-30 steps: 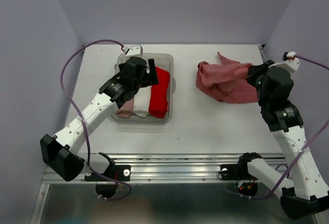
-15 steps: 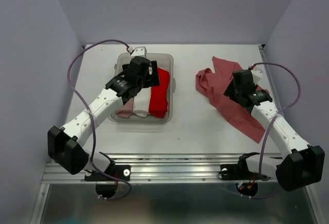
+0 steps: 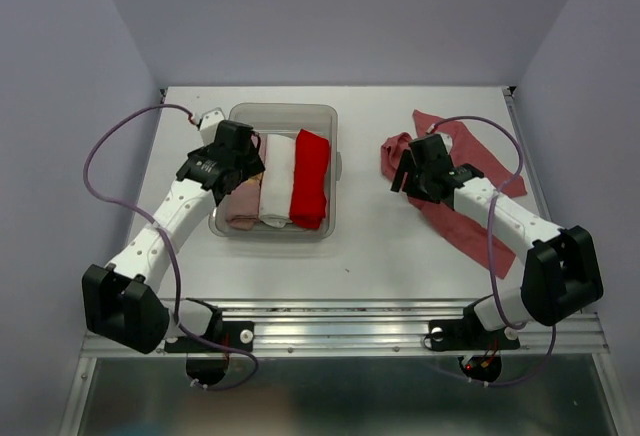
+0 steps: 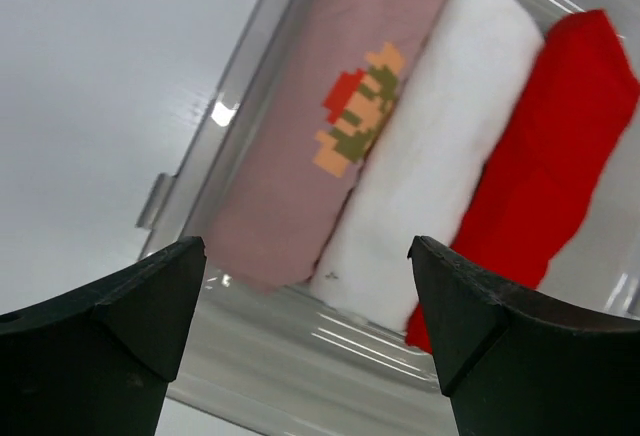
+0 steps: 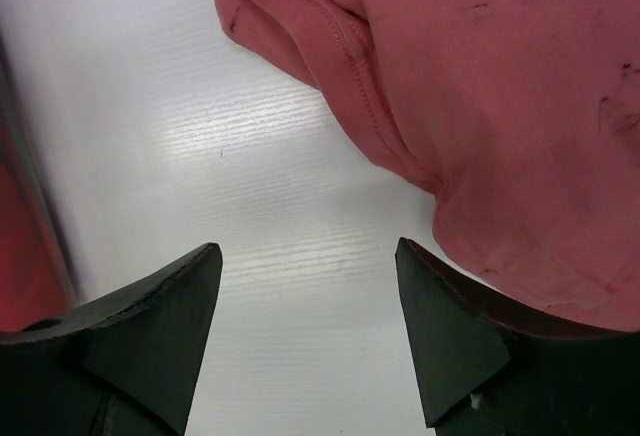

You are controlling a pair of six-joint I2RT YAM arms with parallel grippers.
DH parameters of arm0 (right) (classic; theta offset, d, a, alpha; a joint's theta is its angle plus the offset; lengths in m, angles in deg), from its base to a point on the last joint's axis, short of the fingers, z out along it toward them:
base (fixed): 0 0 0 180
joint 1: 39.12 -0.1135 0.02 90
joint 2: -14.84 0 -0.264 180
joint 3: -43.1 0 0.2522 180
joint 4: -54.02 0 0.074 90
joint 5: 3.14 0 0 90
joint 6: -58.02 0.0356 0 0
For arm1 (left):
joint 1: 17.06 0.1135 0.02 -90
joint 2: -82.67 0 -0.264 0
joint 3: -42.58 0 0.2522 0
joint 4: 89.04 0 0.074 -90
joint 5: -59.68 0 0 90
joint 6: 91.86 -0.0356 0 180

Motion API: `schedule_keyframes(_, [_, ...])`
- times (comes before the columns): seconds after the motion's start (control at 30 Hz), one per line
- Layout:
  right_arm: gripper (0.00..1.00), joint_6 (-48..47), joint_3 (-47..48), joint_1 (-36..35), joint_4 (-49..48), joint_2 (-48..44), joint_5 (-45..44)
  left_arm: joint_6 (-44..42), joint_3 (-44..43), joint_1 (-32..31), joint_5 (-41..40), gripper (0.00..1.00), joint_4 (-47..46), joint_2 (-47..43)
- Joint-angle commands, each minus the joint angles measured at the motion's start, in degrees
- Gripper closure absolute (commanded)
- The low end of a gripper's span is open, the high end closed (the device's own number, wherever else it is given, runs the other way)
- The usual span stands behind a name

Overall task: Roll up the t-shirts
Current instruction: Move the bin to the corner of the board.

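while 3 rolls (image 4: 430, 156) lie boxed, 1 t-shirt (image 5: 520, 106) sprawls.

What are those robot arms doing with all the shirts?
They are rolling t-shirts. A pale pink roll, a white roll and a bright red roll lie side by side in the clear tub; the left gripper hovers open over them, holding nothing. The brick-red t-shirt lies crumpled, unrolled, on the table. The right gripper is open beside its edge, gripping nothing.

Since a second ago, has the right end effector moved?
Yes. The right end effector moved left, away from the table's right edge, toward the tub.
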Motion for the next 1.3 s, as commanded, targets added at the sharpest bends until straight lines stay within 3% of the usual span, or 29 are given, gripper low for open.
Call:
schedule_keyframes(0.0, [0.23,-1.3,0.3,0.2,-3.7,-2.0,0.5,4.1,3.4,1.3,-4.0,0.07,4.2,-6.1])
schedule_keyframes(0.1, [0.22,-1.3,-0.3,0.2,-5.3,-2.0,2.3,3.3,5.1,-1.6,-1.3,0.08,2.7,-7.0])
schedule_keyframes(0.33, [0.19,1.0,0.0,0.2,-6.5,0.6,4.5,2.8,-1.0,-19.0,2.1,0.08,-0.2,0.0])
schedule_keyframes(0.4, [0.19,1.5,-0.7,0.2,-6.3,-0.4,1.3,3.4,-2.8,-25.5,1.7,0.08,-1.2,2.7])
schedule_keyframes(0.43, [0.16,4.9,-1.6,0.2,-4.8,-2.5,-5.1,3.3,-4.0,-28.9,3.9,0.1,-3.3,3.9])
schedule_keyframes(0.53, [0.12,7.3,-4.5,0.2,-4.5,-8.0,-16.2,3.3,-4.1,-31.7,8.7,0.12,-7.3,5.2])
schedule_keyframes(0.67, [0.04,8.6,-7.2,0.9,-3.4,-16.3,-24.0,1.7,-4.3,-36.2,12.6,0.12,-12.0,9.9])
schedule_keyframes(1.0, [0.03,12.8,-11.1,2.5,-1.6,-25.8,-32.1,2.0,-2.4,-38.1,15.8,0.14,-15.1,18.4])
schedule_keyframes(1.27, [0.03,13.3,-11.3,2.5,-1.6,-24.5,-29.8,2.2,-1.5,-35.8,7.1,0.14,-10.1,20.6])
